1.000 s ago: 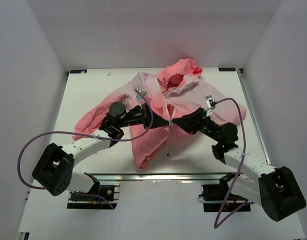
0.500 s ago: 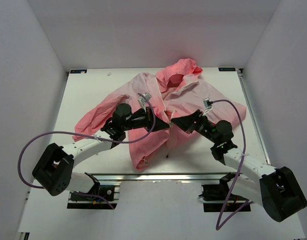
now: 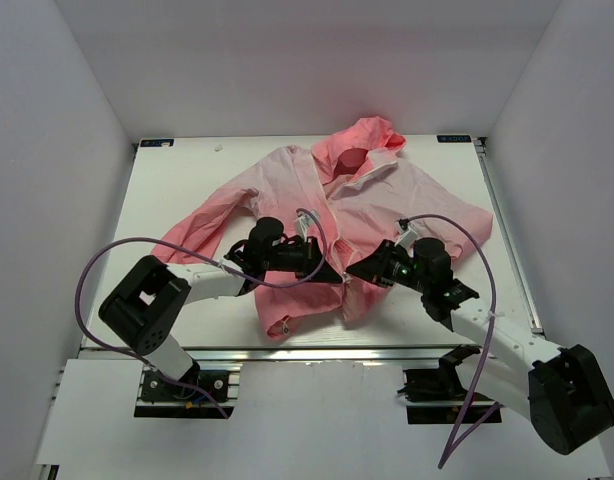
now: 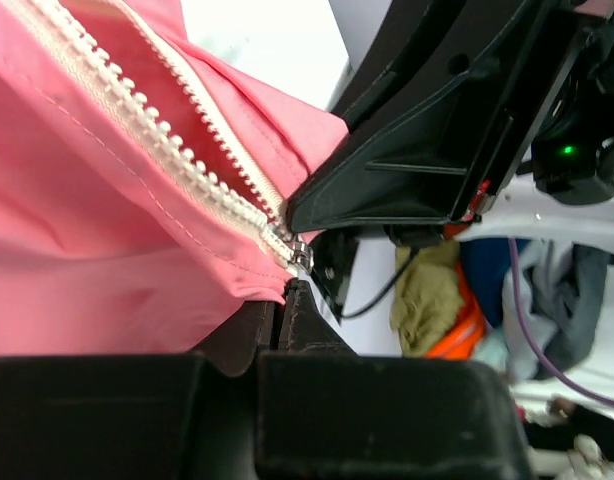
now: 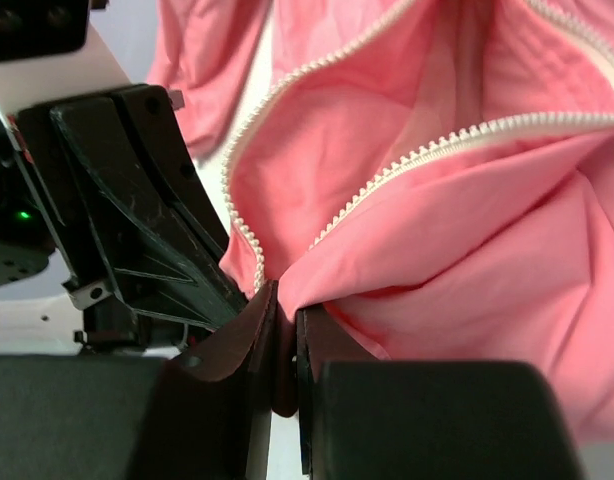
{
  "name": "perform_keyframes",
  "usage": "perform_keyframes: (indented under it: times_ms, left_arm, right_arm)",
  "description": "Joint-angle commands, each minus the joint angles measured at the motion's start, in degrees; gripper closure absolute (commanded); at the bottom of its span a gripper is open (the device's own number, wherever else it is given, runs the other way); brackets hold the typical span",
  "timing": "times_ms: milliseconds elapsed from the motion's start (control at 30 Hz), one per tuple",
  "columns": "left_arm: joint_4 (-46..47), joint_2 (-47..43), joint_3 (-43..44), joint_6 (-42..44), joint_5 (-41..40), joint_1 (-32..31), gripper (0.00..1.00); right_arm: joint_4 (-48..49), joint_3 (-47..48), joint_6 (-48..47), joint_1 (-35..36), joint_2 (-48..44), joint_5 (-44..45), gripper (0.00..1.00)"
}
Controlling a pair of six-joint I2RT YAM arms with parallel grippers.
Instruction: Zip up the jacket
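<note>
- The jacket (image 3: 317, 200) lies spread on the worktop (image 3: 187, 180), hood at the far side, front facing up.
- My left end effector (image 4: 283, 315) is clamped on pink cloth just below the slider (image 4: 300, 256). My right end effector (image 5: 285, 335) pinches the hem fold opposite, and the two nearly touch.
- The rows of the white zipper (image 4: 167, 140) meet only at the slider; above it they gape apart.
- I judge the zipping barely begun: nearly the whole run to the collar is left.
</note>
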Motion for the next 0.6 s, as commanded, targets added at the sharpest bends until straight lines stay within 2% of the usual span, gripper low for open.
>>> perform_keyframes:
  times_ms: [0,33,100,133,167,367,500,567]
  left_arm:
    - [-2.0,-0.19,-1.07,-1.34,10.03,-1.17,1.0]
    - [-2.52,0.07,-0.81,-1.42,11.08,-1.17,1.0]
    - [-4.36,0.51,-0.54,-1.42,11.88,-1.08,1.0]
    - [-4.72,0.6,-0.63,-1.51,12.23,-1.16,1.0]
    - [-4.98,0.69,-0.54,-1.51,12.85,-1.17,1.0]
    - [-8.93,0.78,0.51,-0.99,13.99,-1.08,1.0]
    - [-12.1,1.04,1.57,-0.11,14.35,-1.17,1.0]
    - [-13.5,0.96,2.18,0.24,14.44,-1.16,1.0]
  right_arm:
    - [-4.84,2.96,-4.72,-1.05,-2.3,6.8,1.0]
    - [-6.16,3.4,-5.24,-1.22,-2.12,6.63,1.0]
    - [-7.75,3.93,-6.91,-1.14,-1.34,5.49,0.91]
    - [-8.28,4.28,-7.52,-1.14,-0.98,5.05,0.85]
    - [-9.24,4.8,-8.23,-1.14,-0.55,4.78,0.74]
    - [-15.83,9.02,-14.03,-1.14,-0.01,3.55,0.58]
    - [-18.46,11.22,-17.99,-1.14,-1.77,3.29,0.53]
    - [-22.32,13.41,-24.03,-0.7,-2.38,4.42,0.49]
